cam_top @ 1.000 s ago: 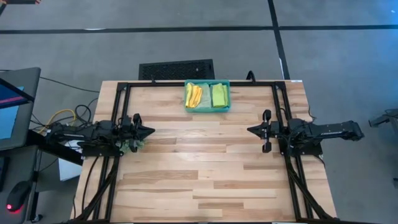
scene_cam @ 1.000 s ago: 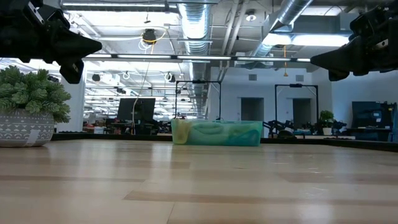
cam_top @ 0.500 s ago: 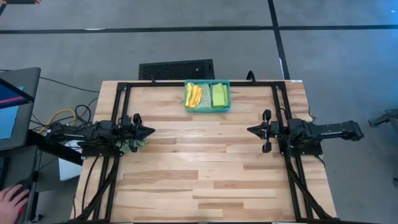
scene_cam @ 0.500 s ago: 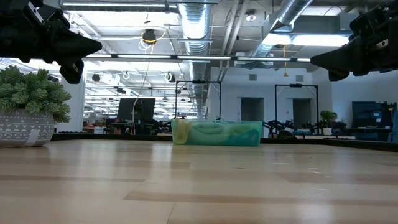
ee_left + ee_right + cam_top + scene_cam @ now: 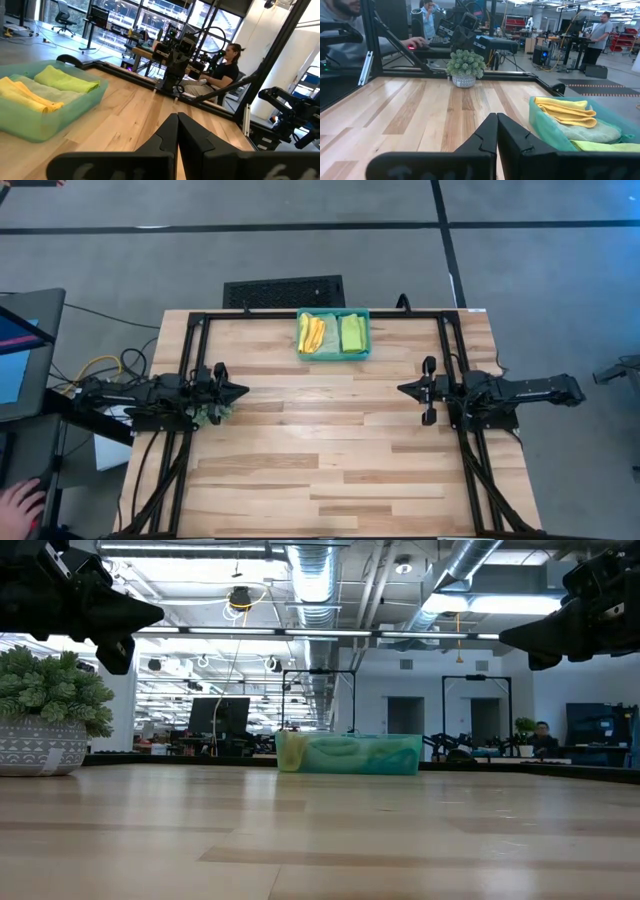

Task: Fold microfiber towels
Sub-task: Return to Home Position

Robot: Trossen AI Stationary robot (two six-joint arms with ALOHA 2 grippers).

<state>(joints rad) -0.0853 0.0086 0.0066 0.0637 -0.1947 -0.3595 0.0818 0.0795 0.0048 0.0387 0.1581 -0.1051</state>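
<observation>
Over the middle of the table, your left gripper and right gripper are hovering well apart, tips facing, each with fingers pressed together on nothing. At the far edge, the teal tray is holding the microfiber towels: yellow towel on a pale sage towel, lime green towel alongside. Judging: you are parking the arms; no grasp is needed.

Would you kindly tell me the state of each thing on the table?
Left gripper, shut, empty, raised above the table.
Right gripper, shut, empty, raised above the table.
Yellow towel, folded, atop a pale green towel in the tray.
Lime towel, folded, in the tray's other compartment.
Tray, upright, holding the towels.
Potted plant, upright.
</observation>
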